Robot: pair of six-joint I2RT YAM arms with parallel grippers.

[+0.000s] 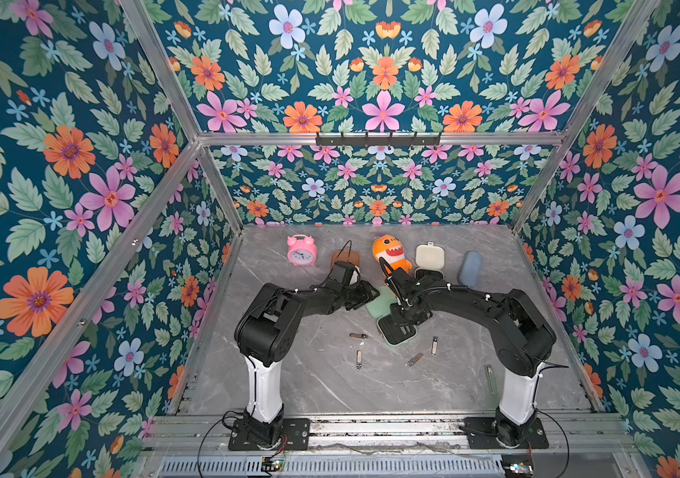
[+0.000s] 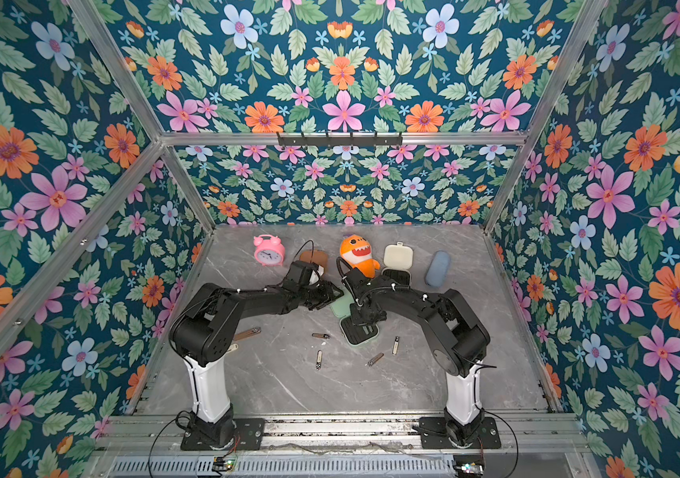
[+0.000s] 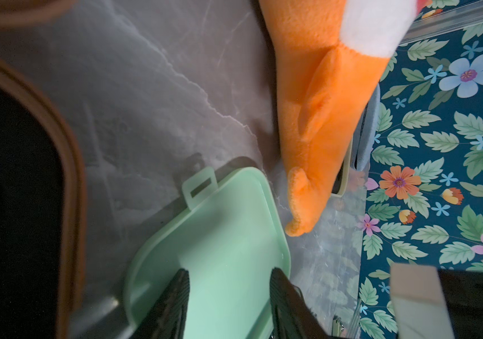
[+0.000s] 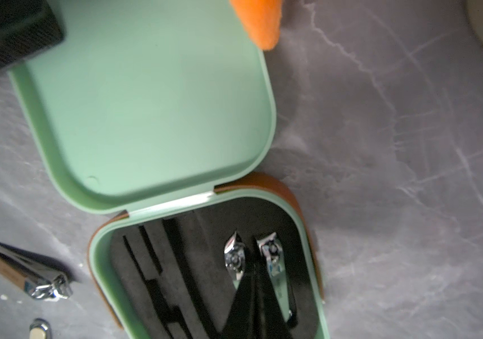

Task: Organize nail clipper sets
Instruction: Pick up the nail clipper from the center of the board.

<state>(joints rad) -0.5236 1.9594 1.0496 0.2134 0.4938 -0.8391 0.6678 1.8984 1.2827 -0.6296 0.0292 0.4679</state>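
Observation:
The mint green case lies open mid-table, with its lid (image 1: 376, 307) (image 3: 219, 234) toward the back and its black-insert base (image 1: 398, 334) (image 4: 199, 264) toward the front. My left gripper (image 3: 231, 293) (image 1: 371, 296) is open, fingers apart over the lid's inner face. My right gripper (image 4: 253, 276) (image 1: 402, 327) is shut, with its tip on the insert between two seated clippers (image 4: 234, 258). Behind my left wrist lies the brown case (image 1: 345, 258). The cream case (image 1: 429, 256) stands open at the back. Several loose clippers (image 1: 358, 359) (image 4: 25, 273) lie in front of the mint case.
A pink alarm clock (image 1: 301, 250) stands at the back left. An orange shark plush (image 1: 390, 254) lies just behind the mint lid, its tail (image 3: 302, 205) close to the lid. A blue-grey pouch (image 1: 470, 268) lies back right. Floral walls enclose the table.

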